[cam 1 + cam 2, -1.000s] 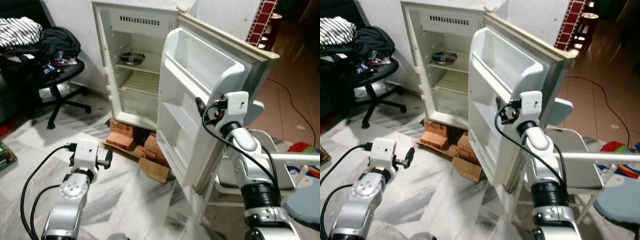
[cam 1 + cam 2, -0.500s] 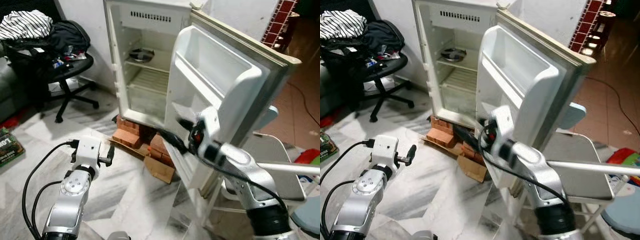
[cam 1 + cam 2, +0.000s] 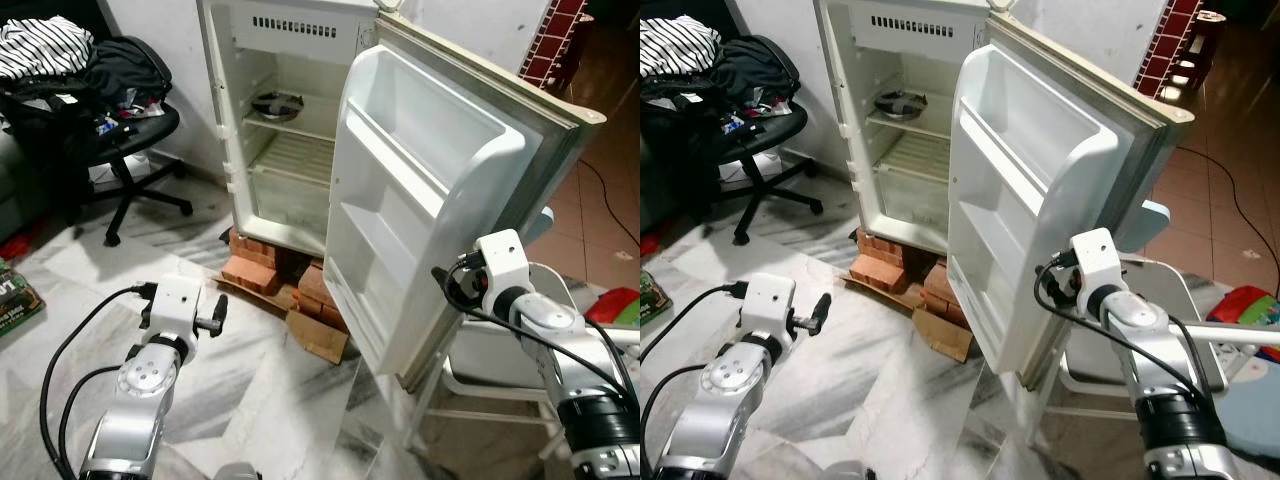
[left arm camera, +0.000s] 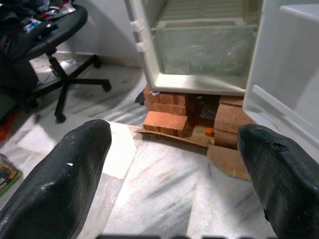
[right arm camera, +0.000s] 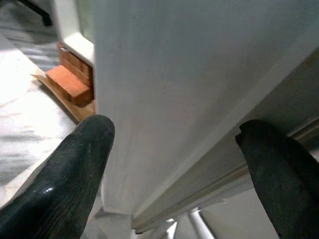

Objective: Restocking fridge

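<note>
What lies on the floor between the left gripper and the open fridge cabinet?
In the left wrist view, bare marble floor runs from the left gripper, fingers apart, to a sheet of cardboard and the red bricks propping up the fridge.

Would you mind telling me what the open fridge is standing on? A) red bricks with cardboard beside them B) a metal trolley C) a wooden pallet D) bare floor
A: under the fridge sit red bricks, with a piece of cardboard on the marble floor beside them; the left wrist view shows them beyond the open left claw.
</note>
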You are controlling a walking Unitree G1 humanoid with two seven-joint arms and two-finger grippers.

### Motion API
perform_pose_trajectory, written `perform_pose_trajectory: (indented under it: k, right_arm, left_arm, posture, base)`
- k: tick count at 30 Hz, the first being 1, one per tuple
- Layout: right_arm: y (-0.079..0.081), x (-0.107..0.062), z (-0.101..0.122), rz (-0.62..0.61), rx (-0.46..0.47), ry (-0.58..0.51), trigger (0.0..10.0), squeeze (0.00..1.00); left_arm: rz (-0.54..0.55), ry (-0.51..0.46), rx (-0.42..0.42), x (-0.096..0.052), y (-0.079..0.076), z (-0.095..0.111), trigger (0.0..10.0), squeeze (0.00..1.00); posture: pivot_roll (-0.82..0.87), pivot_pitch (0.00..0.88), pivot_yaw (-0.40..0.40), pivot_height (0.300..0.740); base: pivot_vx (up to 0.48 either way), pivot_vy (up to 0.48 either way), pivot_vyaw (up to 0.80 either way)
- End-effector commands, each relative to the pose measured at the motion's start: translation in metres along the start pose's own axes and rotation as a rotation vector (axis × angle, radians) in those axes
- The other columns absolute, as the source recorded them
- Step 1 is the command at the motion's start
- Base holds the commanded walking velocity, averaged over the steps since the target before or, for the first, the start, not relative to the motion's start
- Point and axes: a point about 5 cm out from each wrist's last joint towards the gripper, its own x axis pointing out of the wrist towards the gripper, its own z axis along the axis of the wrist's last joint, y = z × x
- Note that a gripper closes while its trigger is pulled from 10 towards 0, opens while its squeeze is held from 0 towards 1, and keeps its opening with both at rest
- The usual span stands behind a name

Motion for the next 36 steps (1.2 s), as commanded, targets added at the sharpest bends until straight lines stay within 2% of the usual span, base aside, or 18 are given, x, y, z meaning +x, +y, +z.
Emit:
perform_pose_trajectory:
  k: [1, 4, 5, 7, 10, 14, 17, 21, 22, 23, 27, 29, 30, 31, 32, 33, 35, 36]
  right_arm:
    - [-0.028, -0.005, 0.015, -0.129, -0.018, -0.05, 10.0, 0.0]
    - [-0.035, -0.005, 0.024, -0.169, -0.034, -0.074, 10.0, 0.0]
    - [-0.036, -0.005, 0.036, -0.178, -0.067, -0.109, 10.0, 0.0]
    - [-0.034, -0.006, 0.039, -0.148, -0.064, -0.116, 10.0, 0.0]
    - [-0.026, -0.009, 0.036, -0.006, -0.018, -0.12, 10.0, 0.0]
    - [-0.02, -0.023, 0.008, 0.176, -0.075, 0.018, 10.0, 0.0]
    - [-0.035, -0.035, -0.01, 0.184, -0.14, 0.13, 10.0, 0.0]
    - [-0.059, -0.04, -0.009, 0.112, -0.202, 0.175, 10.0, 0.0]
    - [-0.059, -0.04, -0.009, 0.112, -0.202, 0.175, 10.0, 0.0]
    - [-0.07, -0.041, -0.004, 0.064, -0.206, 0.168, 10.0, 0.0]
    - [-0.089, -0.037, 0.017, -0.107, -0.185, 0.079, 10.0, 0.0]
    - [-0.089, -0.033, 0.035, -0.161, -0.141, -0.021, 10.0, 0.0]
    - [-0.089, -0.033, 0.035, -0.161, -0.141, -0.021, 10.0, 0.0]
    - [-0.084, -0.029, 0.046, -0.154, -0.091, -0.096, 10.0, 0.0]
    - [-0.076, -0.024, 0.058, -0.11, -0.039, -0.186, 10.0, 0.0]
    - [-0.076, -0.024, 0.058, -0.11, -0.039, -0.186, 10.0, 0.0]
    - [-0.047, -0.023, 0.08, 0.115, 0.081, -0.335, 10.0, 0.0]
    - [-0.038, -0.025, 0.086, 0.193, 0.115, -0.374, 10.0, 0.0]
  left_arm:
    - [-0.004, 0.0, 0.018, -0.002, 0.001, 0.002, 10.0, 0.0]
    - [-0.008, 0.0, 0.019, -0.001, 0.0, 0.002, 10.0, 0.0]
    - [-0.014, -0.002, 0.021, -0.001, -0.002, 0.003, 10.0, 0.0]
    - [-0.016, -0.002, 0.022, -0.001, -0.001, 0.004, 10.0, 0.0]
    - [-0.014, 0.001, 0.024, -0.001, 0.001, 0.003, 10.0, 0.0]
    - [-0.012, 0.005, 0.027, -0.002, 0.002, 0.002, 10.0, 0.0]
    - [-0.016, 0.01, 0.028, -0.002, 0.001, 0.002, 10.0, 0.0]
    - [-0.032, 0.01, 0.034, 0.0, -0.003, 0.002, 10.0, 0.0]
    - [-0.032, 0.01, 0.034, 0.0, -0.003, 0.002, 10.0, 0.0]
    - [-0.035, 0.01, 0.037, 0.001, -0.003, 0.003, 10.0, 0.0]
    - [-0.036, 0.012, 0.041, 0.003, -0.002, 0.003, 10.0, 0.0]
    - [-0.035, 0.011, 0.042, 0.003, -0.002, 0.003, 10.0, 0.0]
    - [-0.035, 0.011, 0.042, 0.003, -0.002, 0.003, 10.0, 0.0]
    - [-0.034, 0.011, 0.042, 0.003, -0.002, 0.004, 10.0, 0.0]
    - [-0.032, 0.008, 0.04, 0.003, -0.002, 0.004, 10.0, 0.0]
    - [-0.032, 0.008, 0.04, 0.003, -0.002, 0.004, 10.0, 0.0]
    - [-0.031, 0.007, 0.04, 0.001, -0.003, 0.004, 10.0, 0.0]
    - [-0.03, 0.008, 0.041, 0.001, -0.003, 0.003, 10.0, 0.0]
  posture:
    - [0.09, 0.0, -0.026, 0.74]
    - [0.09, 0.0, -0.024, 0.74]
    - [0.09, 0.0, -0.022, 0.74]
    - [0.09, 0.0, -0.022, 0.74]
    - [0.09, 0.0, -0.023, 0.74]
    - [0.08, 0.0, -0.023, 0.74]
    - [0.07, 0.0, -0.016, 0.74]
    - [0.06, 0.0, -0.009, 0.74]
    - [0.06, 0.0, -0.009, 0.74]
    - [0.06, 0.0, -0.006, 0.74]
    - [0.06, 0.0, -0.007, 0.74]
    - [0.06, 0.0, -0.007, 0.74]
    - [0.06, 0.0, -0.007, 0.74]
    - [0.07, 0.0, -0.01, 0.74]
    - [0.07, 0.0, -0.012, 0.74]
    - [0.07, 0.0, -0.012, 0.74]
    - [0.08, 0.0, -0.015, 0.74]
    - [0.08, 0.0, -0.016, 0.74]
  base:
    - [0.0, 0.0, 0.0]
    - [0.0, 0.0, 0.0]
    - [0.0, 0.0, 0.0]
    - [0.0, 0.0, 0.0]
    - [0.0, 0.0, 0.0]
    - [0.0, 0.0, 0.0]
    - [0.0, 0.0, 0.0]
    - [0.0, 0.0, 0.0]
    - [0.0, 0.0, 0.0]
    - [0.0, 0.0, 0.0]
    - [0.0, 0.0, 0.0]
    - [0.0, 0.0, 0.0]
    - [0.0, 0.0, 0.0]
    - [0.0, 0.0, 0.0]
    - [0.0, 0.0, 0.0]
    - [0.0, 0.0, 0.0]
    - [0.0, 0.0, 0.0]
    - [0.0, 0.0, 0.0]
